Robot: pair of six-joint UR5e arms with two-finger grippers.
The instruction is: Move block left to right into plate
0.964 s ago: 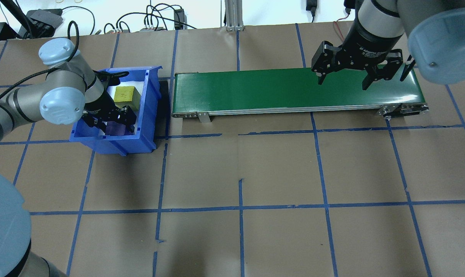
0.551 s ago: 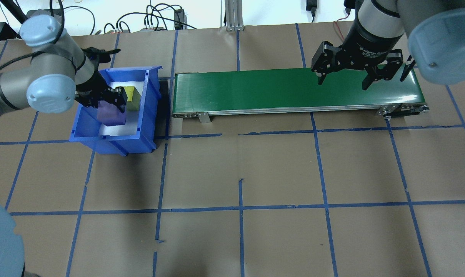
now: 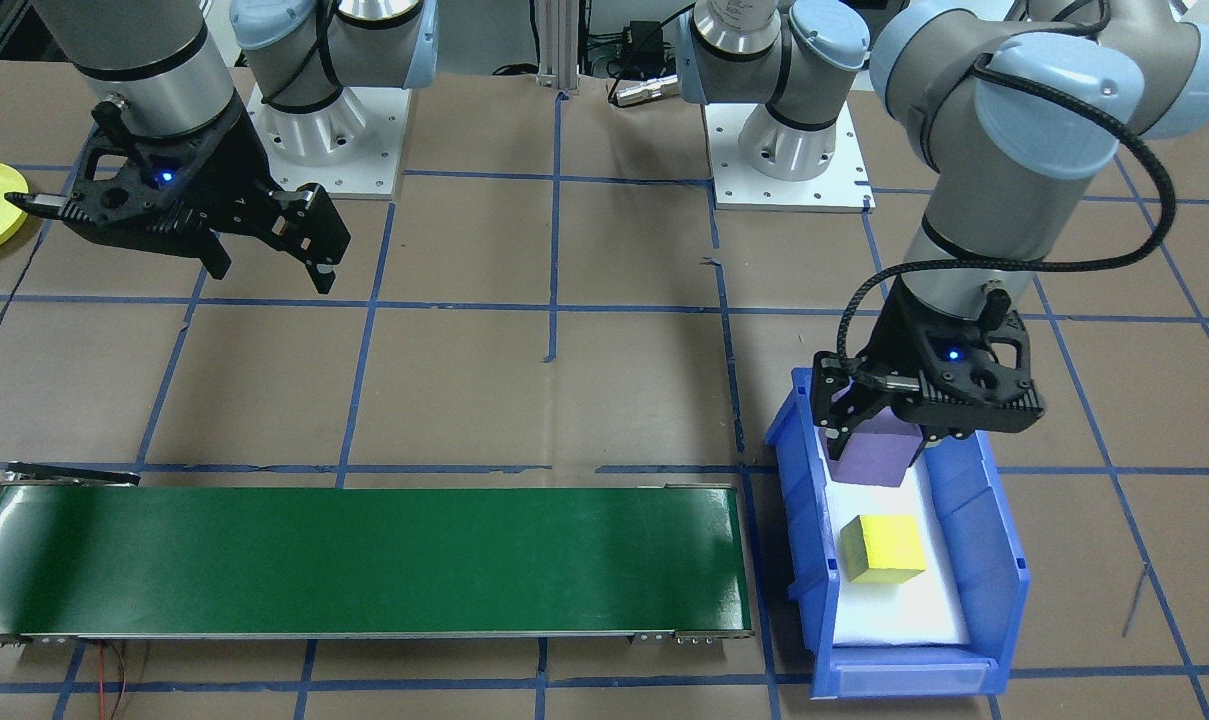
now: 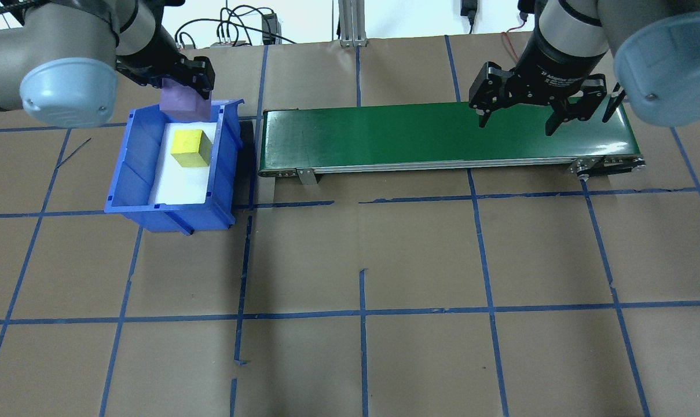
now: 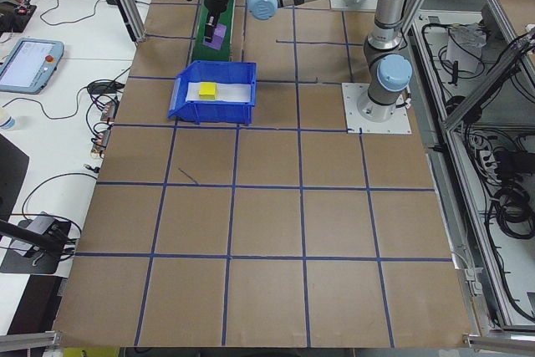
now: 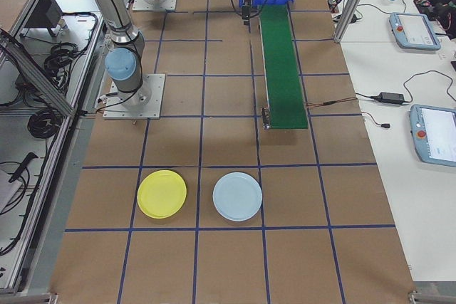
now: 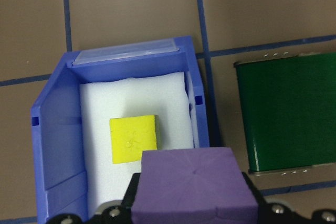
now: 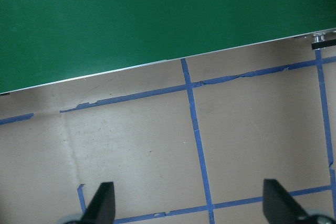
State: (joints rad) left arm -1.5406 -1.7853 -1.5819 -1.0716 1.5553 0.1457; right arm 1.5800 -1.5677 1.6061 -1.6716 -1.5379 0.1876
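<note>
Overhead exterior view: purple block (image 4: 184,102) has risen out of the blue bin (image 4: 131,174) since a second ago, now clamped in the left gripper (image 4: 180,81) above the bin's far wall. Yellow block (image 4: 190,148) stays on white foam inside the bin. Right gripper (image 4: 518,122) unchanged, spread wide and empty over the tabletop beside the green conveyor (image 4: 384,137). Yellow plate (image 6: 162,194) sits on the tabletop (image 4: 361,260) beside a pale blue plate (image 6: 237,196), well apart from the conveyor.
</note>
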